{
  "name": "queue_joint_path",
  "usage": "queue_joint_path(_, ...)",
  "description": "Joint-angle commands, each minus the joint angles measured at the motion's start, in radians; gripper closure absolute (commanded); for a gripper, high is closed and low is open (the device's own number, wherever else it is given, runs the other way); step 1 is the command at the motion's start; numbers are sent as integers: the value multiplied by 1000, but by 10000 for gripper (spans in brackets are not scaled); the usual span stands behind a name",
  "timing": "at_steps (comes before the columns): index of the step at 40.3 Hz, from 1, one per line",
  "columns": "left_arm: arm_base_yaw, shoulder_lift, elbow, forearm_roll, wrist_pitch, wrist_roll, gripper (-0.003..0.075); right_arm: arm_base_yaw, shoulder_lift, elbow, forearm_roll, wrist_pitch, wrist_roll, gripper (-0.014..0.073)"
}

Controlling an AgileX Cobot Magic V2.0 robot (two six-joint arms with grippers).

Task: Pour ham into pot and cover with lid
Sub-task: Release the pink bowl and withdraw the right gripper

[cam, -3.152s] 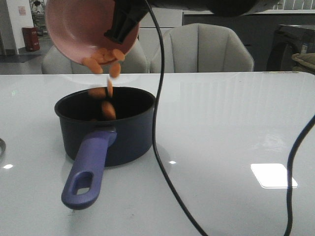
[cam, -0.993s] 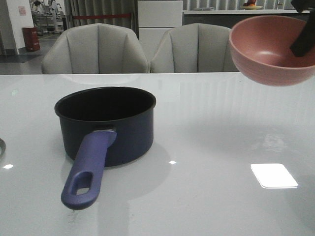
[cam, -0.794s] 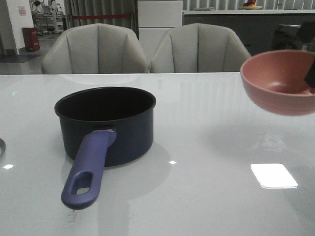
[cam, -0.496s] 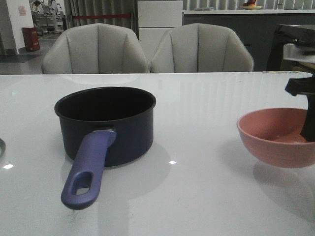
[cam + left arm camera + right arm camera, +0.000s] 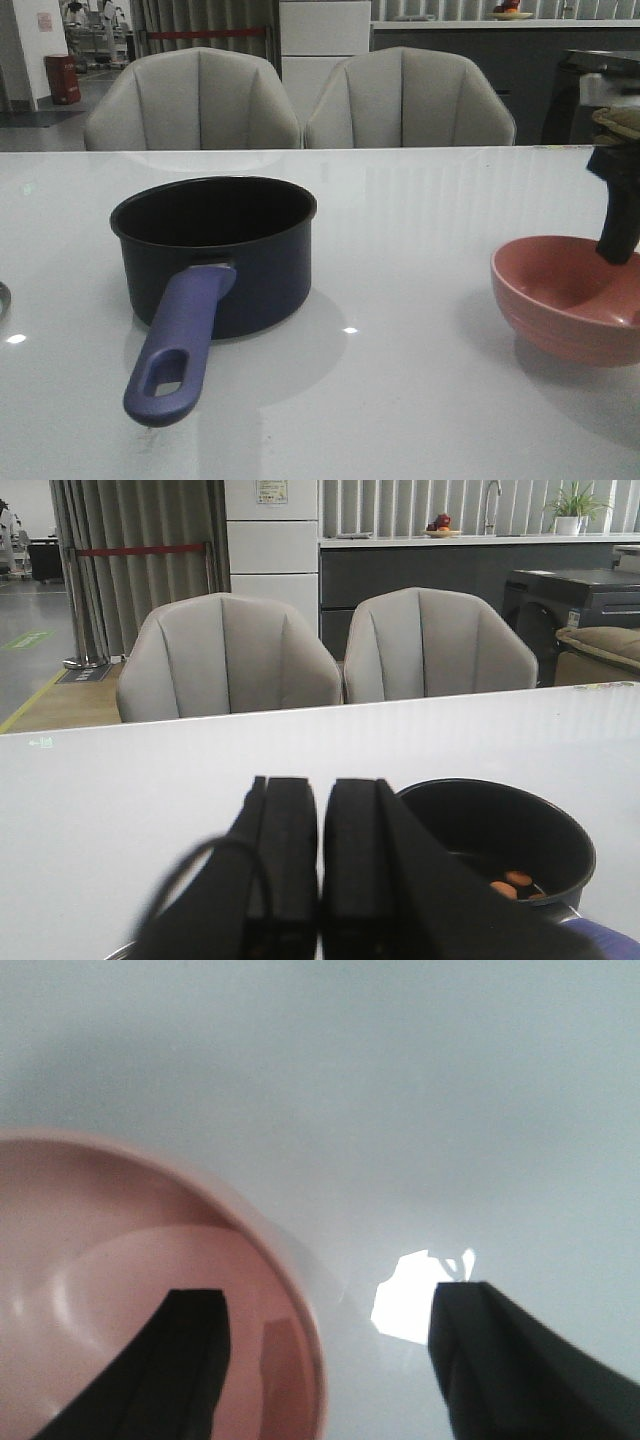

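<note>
With the ham (image 5: 512,883) lying inside the pot (image 5: 215,250) near the table's (image 5: 420,400) left, the right hand (image 5: 325,1360) spreads astride the pink bowl's (image 5: 565,295) rim, apparently releasing it, while the left hand (image 5: 320,880) waits pressed together; the lid isn't visible.

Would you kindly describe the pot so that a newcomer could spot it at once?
On the white table, look left of centre, in front of the left grey chair. There stands the pot, a dark navy saucepan with a long purple-blue slotted handle pointing toward the camera. The pink bowl at far right is shallow and handleless.
</note>
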Motion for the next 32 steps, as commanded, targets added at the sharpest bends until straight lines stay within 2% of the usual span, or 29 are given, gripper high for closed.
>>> queue_joint_path(1,-5,10,-26,-2,-78,-2,607,-4,-147,-22,-22,-59,-1,57)
queue_joint_path(8,-5,10,-26,-2,-78,-2,607,-4,-341,69,-10,-181,-1,57)
queue_joint_path(14,-5,10,-26,-2,-78,-2,607,9,-488,197,105,-310,-1,57)
queue_joint_path(32,-5,10,-26,-2,-78,-2,607,291,-980,567,136,-661,-72,57)
